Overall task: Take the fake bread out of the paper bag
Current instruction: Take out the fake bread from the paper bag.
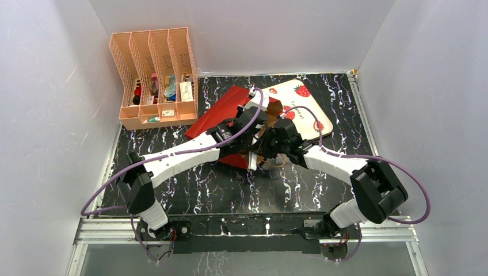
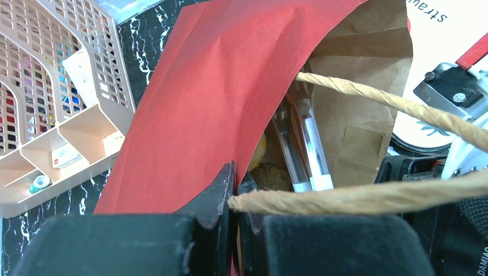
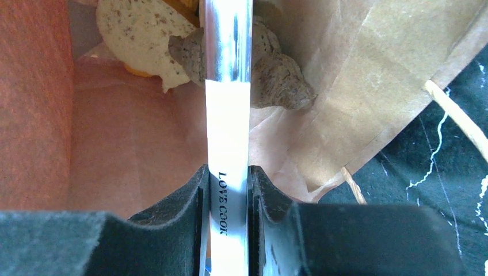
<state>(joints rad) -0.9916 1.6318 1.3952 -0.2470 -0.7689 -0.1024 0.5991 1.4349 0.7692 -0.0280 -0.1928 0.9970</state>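
Where the 2 arms meet in the middle of the desk, the red paper bag lies on its side. The left gripper is closed tight on the red paper beside a tan cord handle at the edge of the bag's mouth. The red side of the bag bends up above it. Another stretch of cord runs across the open mouth.

The right gripper is squeezed shut on a pair of shiny metal tongs (the white band on them reads "LOVE COOK"). The tongs reach deep into the bag, over the brown paper inside.

The fake bread is inside the bag, at the far end by the tips of the tongs. It shows as 1 pale piece with dark specks, 1 brown piece touching the side of the tongs, and a bit of orange behind them. I cannot tell if the tongs are pinching any piece.

A peach organiser stands at the far left corner of the desk. A white board with red strawberries on it lies behind the bag.
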